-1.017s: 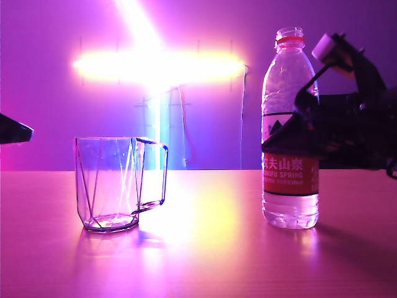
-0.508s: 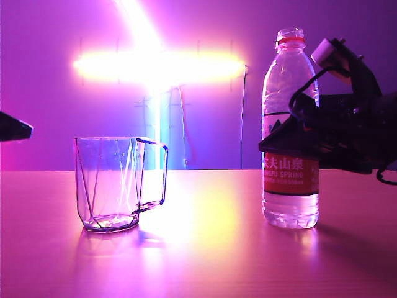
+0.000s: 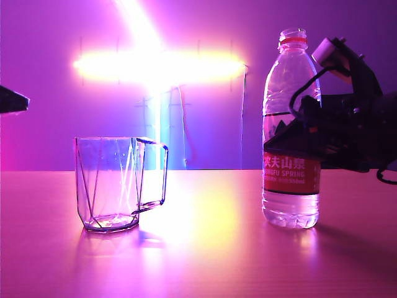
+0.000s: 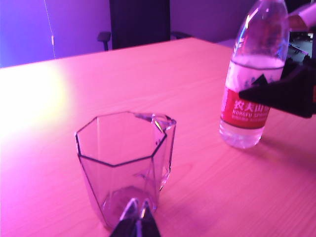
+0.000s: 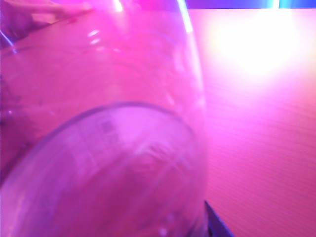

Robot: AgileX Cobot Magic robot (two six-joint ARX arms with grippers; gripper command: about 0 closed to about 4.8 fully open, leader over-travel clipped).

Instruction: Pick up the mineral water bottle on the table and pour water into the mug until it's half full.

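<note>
Purple-lit table [image 3: 205,261] carries the mineral water bottle [image 3: 291,130], upright on its right side, uncapped. Around the bottle's label band sits the right gripper [image 3: 291,139], its dark fingers against the plastic, though whether they have clamped fully cannot be told. Well apart to the left stands the mug [image 3: 111,183], empty. Near the mug hovers the left gripper [image 4: 137,222], tips pressed together, holding nothing
</note>
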